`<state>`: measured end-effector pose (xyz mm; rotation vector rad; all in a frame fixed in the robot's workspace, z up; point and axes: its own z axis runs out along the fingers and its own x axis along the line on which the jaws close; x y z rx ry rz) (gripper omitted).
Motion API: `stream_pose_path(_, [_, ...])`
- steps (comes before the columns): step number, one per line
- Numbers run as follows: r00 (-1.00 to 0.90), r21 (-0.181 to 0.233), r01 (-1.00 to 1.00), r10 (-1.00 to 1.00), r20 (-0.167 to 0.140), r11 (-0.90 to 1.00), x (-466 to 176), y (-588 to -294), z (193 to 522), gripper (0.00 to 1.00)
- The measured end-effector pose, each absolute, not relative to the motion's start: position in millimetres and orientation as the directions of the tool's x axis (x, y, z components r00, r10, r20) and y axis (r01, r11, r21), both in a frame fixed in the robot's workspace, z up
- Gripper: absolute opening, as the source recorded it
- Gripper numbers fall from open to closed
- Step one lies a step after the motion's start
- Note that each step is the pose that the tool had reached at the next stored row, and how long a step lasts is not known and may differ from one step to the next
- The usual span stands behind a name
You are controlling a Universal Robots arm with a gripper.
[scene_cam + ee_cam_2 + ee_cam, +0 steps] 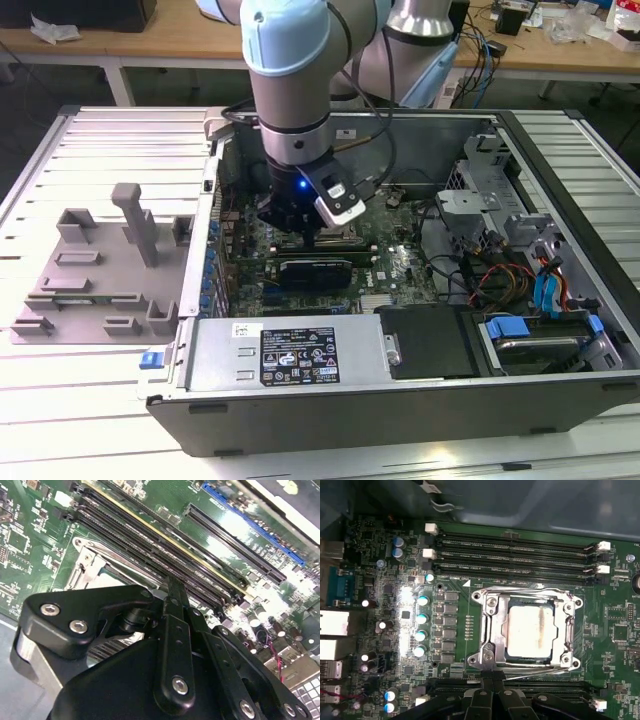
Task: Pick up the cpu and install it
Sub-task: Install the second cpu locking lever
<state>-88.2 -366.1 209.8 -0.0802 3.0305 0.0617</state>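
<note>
The cpu (530, 632), a pale silver square, lies flat inside the metal socket frame (487, 630) on the green motherboard (455, 580). In the first wrist view my gripper (493, 672) stands at the socket's edge, beside the cpu and apart from it. Its fingers meet with nothing between them. The second wrist view shows the black gripper (172, 587) from behind, with its tip over the memory slots next to the socket frame (85, 565). In the exterior view the gripper (300, 235) reaches down into the open computer case and covers the socket.
The case walls (400, 400) enclose the board on all sides. Memory slots (520, 555) run along one side of the socket, capacitors (421, 625) along another. Drive bays and cables (540, 290) fill the exterior view's right. A grey fixture (100, 265) sits outside the case on the left.
</note>
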Motion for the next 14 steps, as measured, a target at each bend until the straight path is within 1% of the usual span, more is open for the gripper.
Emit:
stream_pose_path(5, [-0.992,0.046,-0.055,-0.05,-0.113,0.997,-88.9,-368.4,209.7,0.11])
stream_pose_path(7, [-0.992,0.055,-0.055,-0.049,-0.116,0.997,-89.0,-368.4,209.7,0.11])
stream_pose_path(8, [-0.992,0.06,-0.055,-0.048,-0.119,0.997,-89.1,-368.5,209.7,0.11])
stream_pose_path(9, [-0.99,0.079,-0.056,-0.045,-0.13,0.995,-90.1,-368.5,209.7,0.11])
stream_pose_path(14, [-0.989,0.097,-0.057,-0.043,-0.143,0.994,-92.0,-368.7,209.7,0.11])
